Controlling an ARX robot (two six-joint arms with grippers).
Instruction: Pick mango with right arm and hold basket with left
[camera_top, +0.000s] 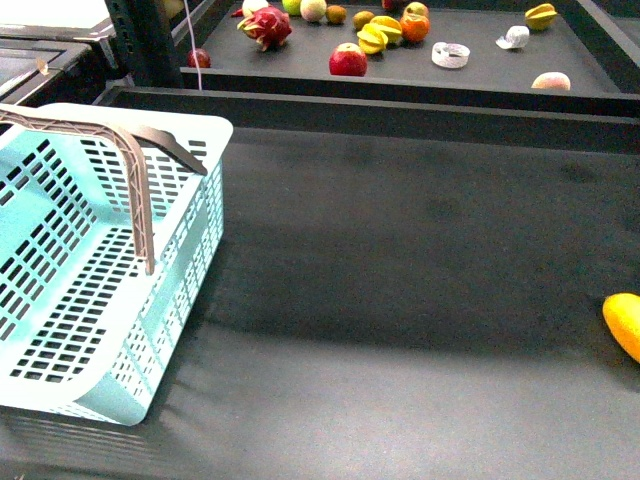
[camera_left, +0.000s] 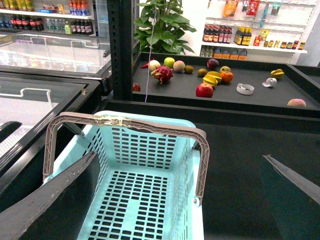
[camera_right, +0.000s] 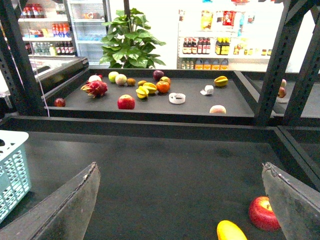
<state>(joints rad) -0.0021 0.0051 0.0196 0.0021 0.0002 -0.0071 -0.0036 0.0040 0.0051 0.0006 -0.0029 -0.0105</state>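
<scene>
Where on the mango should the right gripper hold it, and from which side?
Grip the mango across its narrow middle, coming down from above. It lies flat on the dark surface and looks oblong, though partly cut off, so its short width probably suits the jaws. A red apple sits close beside it, so the open right gripper should close along a line that misses it.

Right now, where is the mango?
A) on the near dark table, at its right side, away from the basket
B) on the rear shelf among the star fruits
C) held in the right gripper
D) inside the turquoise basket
A: the mango lies on the near dark table at the front view's right edge, well apart from the basket at the left.
</scene>
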